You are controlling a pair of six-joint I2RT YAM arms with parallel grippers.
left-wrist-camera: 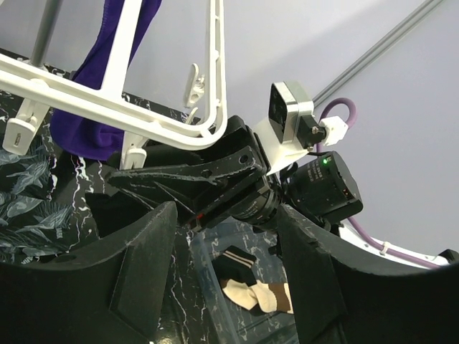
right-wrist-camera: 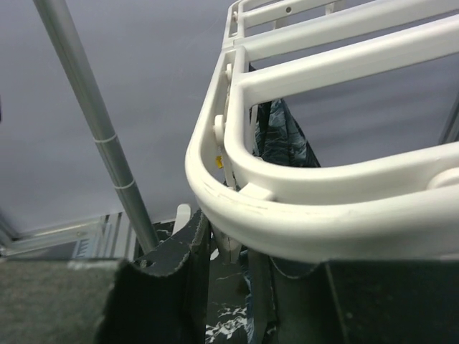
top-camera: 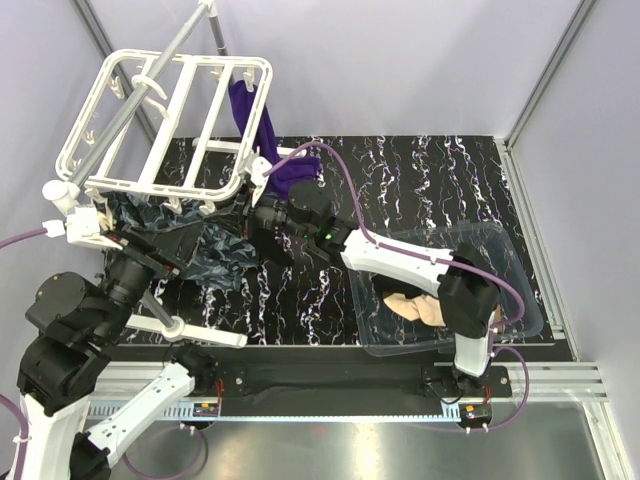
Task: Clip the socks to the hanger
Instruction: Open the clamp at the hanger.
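At the upper left of the overhead view the hanger (top-camera: 170, 187) is hanging tilted from the grey pole (top-camera: 137, 105). Being a light plastic frame on one hook, it is likely to swing under any sideways push. Below its near rail the left gripper (left-wrist-camera: 226, 211) is waiting with its fingers (left-wrist-camera: 143, 265) spread and nothing showing between them. Just right of it a dark patterned sock (top-camera: 215, 252) is drooping below the frame's near edge, and a purple sock (top-camera: 255, 125) is dangling from the right rail. Both are sagging limply, so the socks are probably light, soft and shapeless in a grip. At the frame's rounded near-right corner the right gripper (right-wrist-camera: 228, 281) is bracketing a small white clip (right-wrist-camera: 229, 240) narrowly, though I am unable to tell whether its pads are pressing it. That clip is looking stiff and springy, best squeezed at its tail. At the right of the overhead view, beige socks (top-camera: 415, 307) with dark cuffs are lying in a clear bin (top-camera: 505, 255), well apart from the hanger. The thicker cuff is looking like the place to pinch, as it is offering a clip something firm to bite.
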